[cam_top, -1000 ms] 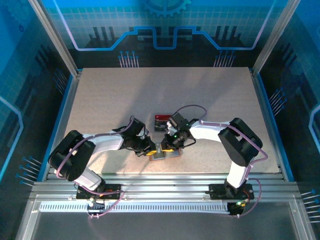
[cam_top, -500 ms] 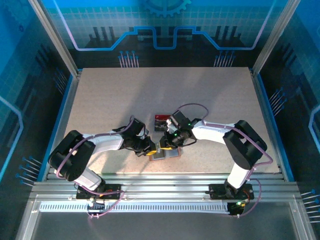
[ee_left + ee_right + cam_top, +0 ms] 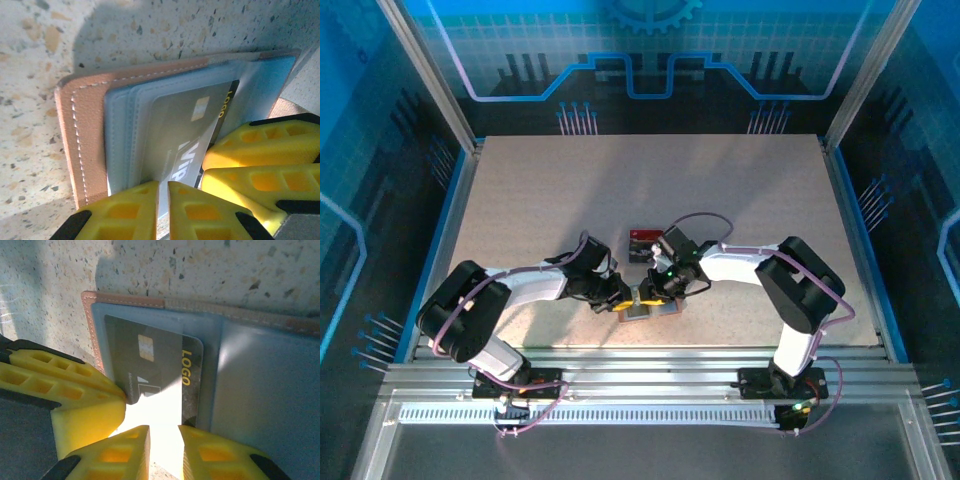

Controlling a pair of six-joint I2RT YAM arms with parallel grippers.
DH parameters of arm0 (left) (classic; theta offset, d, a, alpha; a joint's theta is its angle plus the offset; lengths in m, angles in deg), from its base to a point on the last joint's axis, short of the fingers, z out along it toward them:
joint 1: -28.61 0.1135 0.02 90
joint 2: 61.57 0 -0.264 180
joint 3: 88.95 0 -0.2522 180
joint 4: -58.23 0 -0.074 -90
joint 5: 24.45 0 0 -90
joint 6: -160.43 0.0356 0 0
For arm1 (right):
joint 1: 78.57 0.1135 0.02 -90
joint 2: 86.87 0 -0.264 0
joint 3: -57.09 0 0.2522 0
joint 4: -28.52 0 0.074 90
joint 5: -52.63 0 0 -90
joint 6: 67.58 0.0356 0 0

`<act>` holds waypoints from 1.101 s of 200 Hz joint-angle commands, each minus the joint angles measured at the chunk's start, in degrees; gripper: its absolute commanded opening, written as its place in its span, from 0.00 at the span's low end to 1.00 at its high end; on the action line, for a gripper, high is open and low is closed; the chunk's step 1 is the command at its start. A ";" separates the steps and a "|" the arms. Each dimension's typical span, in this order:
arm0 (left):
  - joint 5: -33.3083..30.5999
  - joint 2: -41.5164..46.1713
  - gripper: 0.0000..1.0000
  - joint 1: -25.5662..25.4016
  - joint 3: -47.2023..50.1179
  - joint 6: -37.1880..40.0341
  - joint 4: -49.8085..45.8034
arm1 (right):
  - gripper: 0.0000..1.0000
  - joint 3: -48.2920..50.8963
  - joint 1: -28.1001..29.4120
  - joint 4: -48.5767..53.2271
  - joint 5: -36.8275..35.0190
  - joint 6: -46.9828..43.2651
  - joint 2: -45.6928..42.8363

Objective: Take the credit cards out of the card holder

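Holder [image 3: 645, 312] lies open on the counter [image 3: 540, 200], close to the near edge and right between the two arms, pale blue pockets facing up. Left tool [image 3: 163, 187] is down at its edge, narrow, pinching the holder's rim as if to pin it in place. Right tool [image 3: 163, 432] comes in from the other side, also narrow, still open around the free end of a grey card [image 3: 150, 365] marked LOGO. That end seems to poke out past the pocket mouth, though how much is still tucked inside I can't tell. So this reads as the extraction step: one side anchors, the other draws. What it calls for next, I'd say, is closing on the card, then a straight, flat pull along the pocket's line. The card must stay level so it doesn't bind or bend, and the left grip must hold firm so the holder doesn't slide along. Against a second ago, the holder is in the same spot and the left arm is unmoved. The right wrist has crept a shade toward the left arm.
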 commanded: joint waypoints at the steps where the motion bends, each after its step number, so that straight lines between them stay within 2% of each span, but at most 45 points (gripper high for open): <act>1: -0.51 -0.32 0.13 0.36 -1.15 1.00 -1.77 | 0.21 0.14 0.72 2.89 -1.66 -1.04 0.90; 43: -0.59 -0.19 0.13 0.37 -1.06 1.00 -1.93 | 0.21 -0.75 0.71 6.46 -5.04 -2.81 0.51; 220: -0.55 -0.94 0.13 0.35 -0.57 1.20 -1.15 | 0.21 -2.04 0.71 9.21 -9.07 -3.18 -3.51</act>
